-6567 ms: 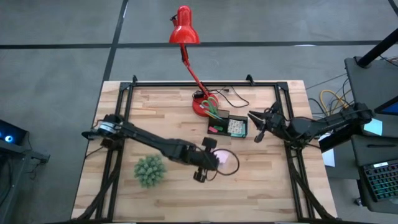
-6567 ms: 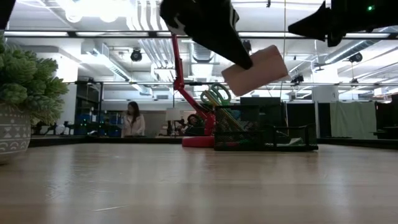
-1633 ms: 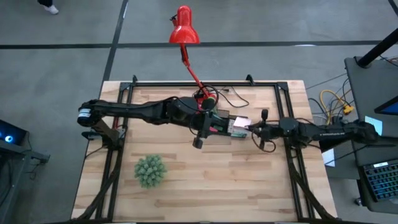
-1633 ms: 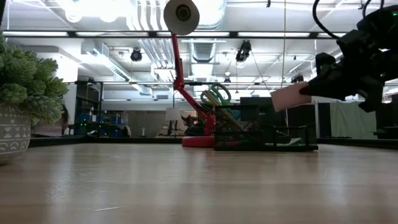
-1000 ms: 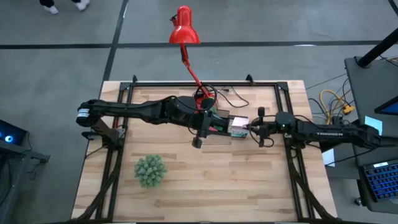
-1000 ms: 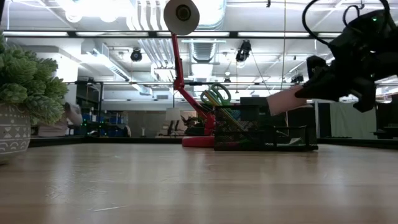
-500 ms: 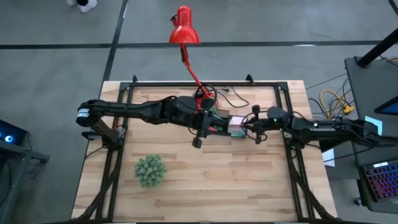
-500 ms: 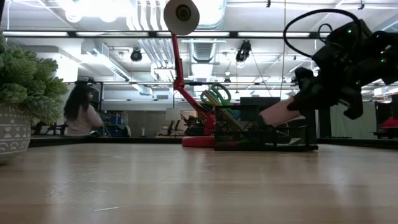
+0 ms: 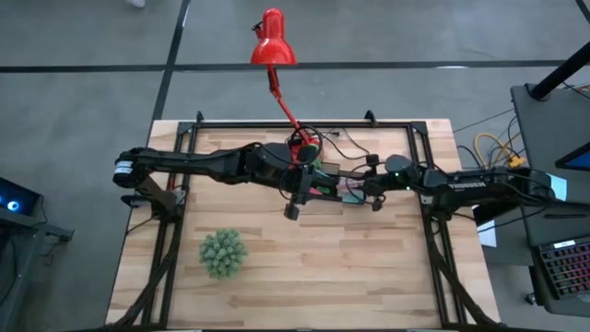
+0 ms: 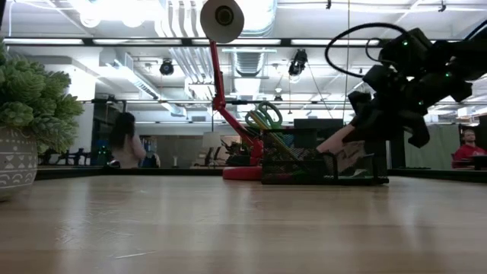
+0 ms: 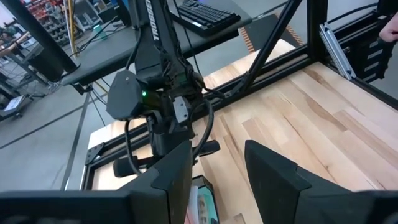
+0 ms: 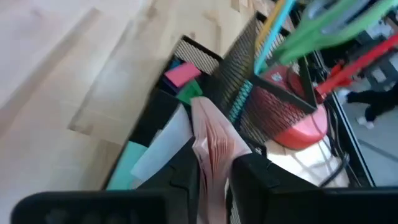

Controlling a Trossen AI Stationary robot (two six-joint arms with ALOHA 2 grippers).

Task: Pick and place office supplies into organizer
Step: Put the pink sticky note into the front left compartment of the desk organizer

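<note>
The black mesh organizer (image 9: 334, 187) stands in front of the red lamp base (image 9: 300, 159). Green-handled scissors (image 10: 263, 117) and a teal pen (image 12: 281, 17) stand upright in its cup. Small pink (image 12: 181, 74) and green (image 12: 189, 92) pieces lie in a compartment. A light-blue pad (image 12: 122, 168) lies in the tray. My right gripper (image 9: 366, 190) is at the organizer's right end, shut on the pink sticky-note pad (image 12: 211, 149). My left gripper (image 9: 293, 210) hangs open and empty high above the organizer. My right gripper pinches the pink pad's flat faces (image 12: 214, 163) between its two fingers, near one edge. The fingers (image 10: 358, 125) come from the table's right, slanting down. The pad is tilted, and its lower free end (image 10: 326, 144) dips into the organizer's tray.
A fuzzy green potted plant (image 9: 223, 252) stands at the near left. The red lamp's arm (image 9: 284, 101) rises over the far edge. Bare wood lies in front of the organizer (image 9: 350, 258). People show in the room behind (image 10: 125, 144).
My right gripper has gone toward the table's left and down to the organizer with the pink pad. The pad has tipped from near level to slanting down, and its free end now sits inside the tray.
</note>
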